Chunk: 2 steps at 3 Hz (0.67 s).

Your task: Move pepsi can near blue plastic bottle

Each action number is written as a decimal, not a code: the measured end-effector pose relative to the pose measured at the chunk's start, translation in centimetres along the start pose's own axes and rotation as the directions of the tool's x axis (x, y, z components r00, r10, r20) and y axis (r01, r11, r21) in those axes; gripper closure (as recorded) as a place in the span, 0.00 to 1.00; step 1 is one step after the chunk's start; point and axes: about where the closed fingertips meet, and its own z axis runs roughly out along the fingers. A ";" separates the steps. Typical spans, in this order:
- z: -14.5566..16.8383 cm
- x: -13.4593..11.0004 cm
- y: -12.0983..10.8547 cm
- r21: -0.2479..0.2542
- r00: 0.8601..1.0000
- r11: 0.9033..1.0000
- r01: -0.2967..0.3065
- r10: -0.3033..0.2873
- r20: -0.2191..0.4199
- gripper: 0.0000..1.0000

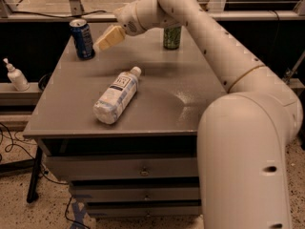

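Gripper (101, 44) hangs over the back left part of the grey table (66, 106), just to the right of the pepsi can (82, 38) and not touching it. Its tan tip points down and to the left, toward the can's lower half. Whether the gripper is parted or closed cannot be told from this angle; it holds nothing.

The pepsi can stands upright near the table's back left corner. The blue plastic bottle (117, 95) lies on its side in the middle of the table, its white cap pointing toward the back and its base toward the front edge, well apart from the can. A green can (172, 36) stands upright at the back of the table, partly behind the white arm (214, 46), which reaches in from the right across the tabletop.

A small white pump bottle (14, 75) stands on a low ledge to the left of the table. Drawers (138, 168) sit under the tabletop.
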 end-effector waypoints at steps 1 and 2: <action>3.0 -0.4 -1.0 -0.019 0.999 1.000 -0.011 0.012 0.032 0.00; 5.3 -0.6 -1.1 -0.038 0.998 0.999 -0.026 0.028 0.050 0.00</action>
